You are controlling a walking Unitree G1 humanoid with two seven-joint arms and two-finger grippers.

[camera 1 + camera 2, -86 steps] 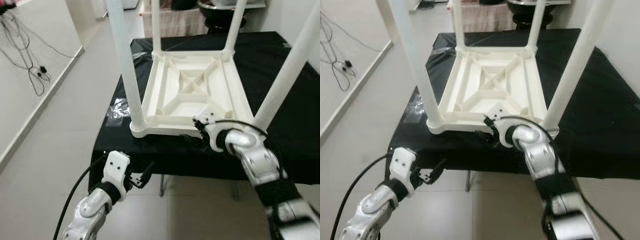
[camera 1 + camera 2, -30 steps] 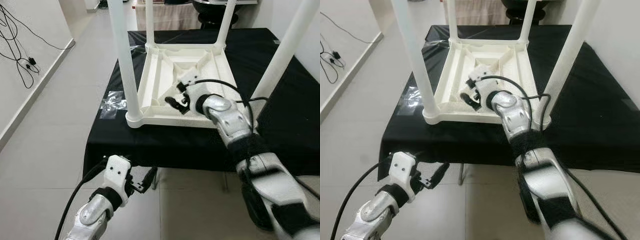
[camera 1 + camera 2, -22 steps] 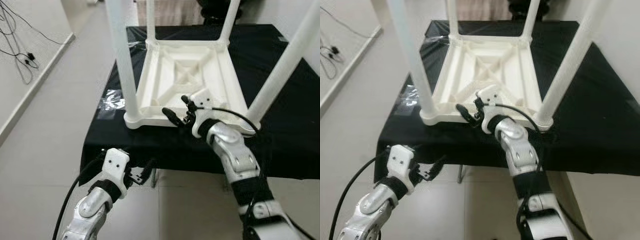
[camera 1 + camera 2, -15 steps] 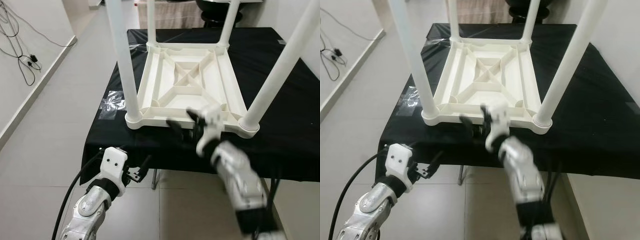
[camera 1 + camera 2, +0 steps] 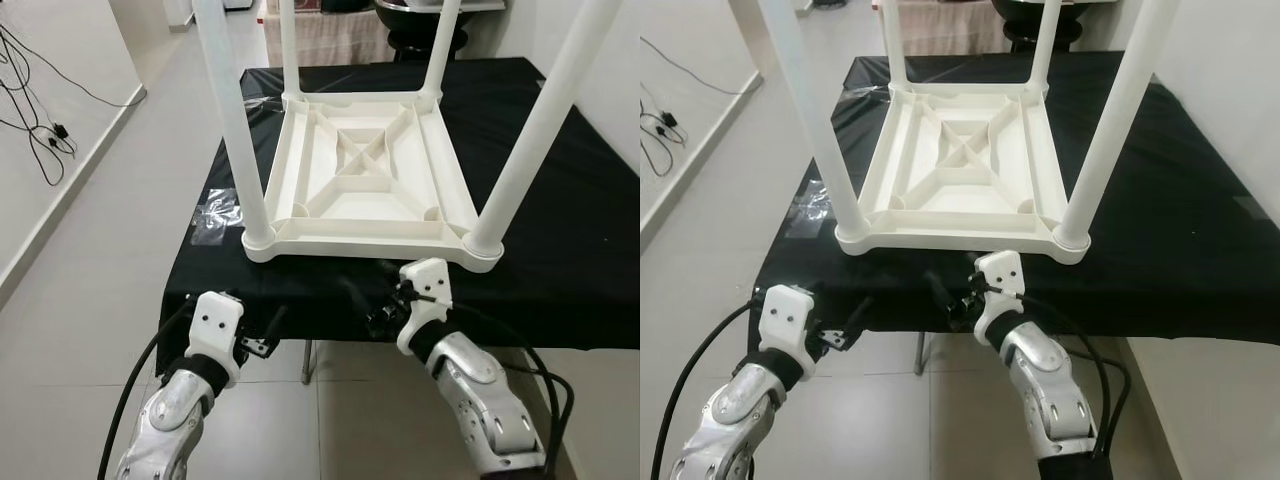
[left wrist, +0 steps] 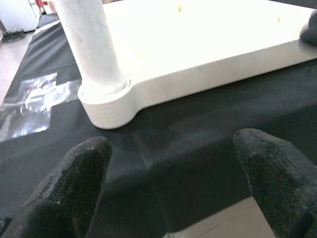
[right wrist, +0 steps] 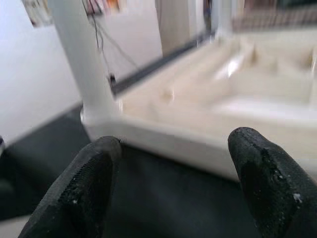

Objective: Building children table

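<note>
Table [image 5: 365,195] sits upside down, center frame, on black cloth [image 5: 560,270], legs up for fitting. L gripper [image 5: 262,335] & R gripper [image 5: 377,312] both open, empty, low near front edge, ready to reach.

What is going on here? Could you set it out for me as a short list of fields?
Main object: white plastic children's table, lying upside down with all four legs pointing up
Support: table covered with a black cloth
Left gripper: open, empty, low at the cloth's near edge, facing the near left leg
Right gripper: open, empty, just below the upturned table's near rim
Contact: neither gripper touches the white table
Also on the cloth: clear plastic wrapper, left of the table
Floor: pale tiles, cables by the wall
</note>
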